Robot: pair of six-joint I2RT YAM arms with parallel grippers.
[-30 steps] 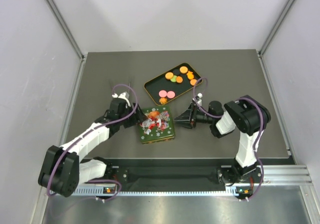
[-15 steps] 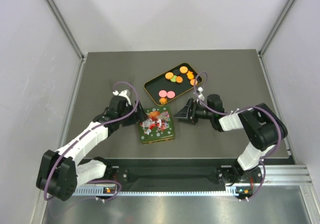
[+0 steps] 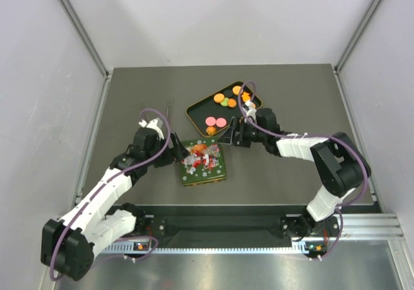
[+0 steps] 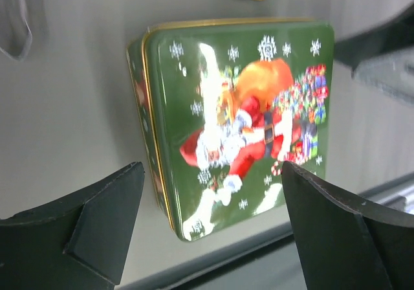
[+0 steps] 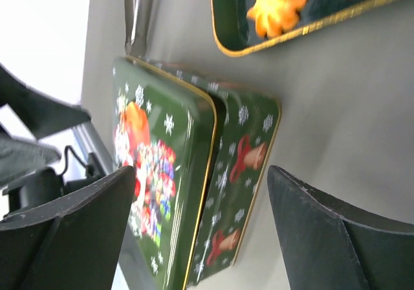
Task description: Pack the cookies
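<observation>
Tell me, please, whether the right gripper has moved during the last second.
Yes: the right gripper has moved up the view, closer to the tray's near corner.

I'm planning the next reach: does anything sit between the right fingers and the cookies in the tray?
Nothing visible blocks them. The open right fingers hover beside the near corner of the tray; the cookies lie uncovered inside, behind only its low rim. The Santa tin sits nearer the arms, not between.

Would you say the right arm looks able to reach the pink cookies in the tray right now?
Likely yes: the right gripper is open at the near corner of the tray, and the pink cookies lie uncovered just beyond it.
</observation>
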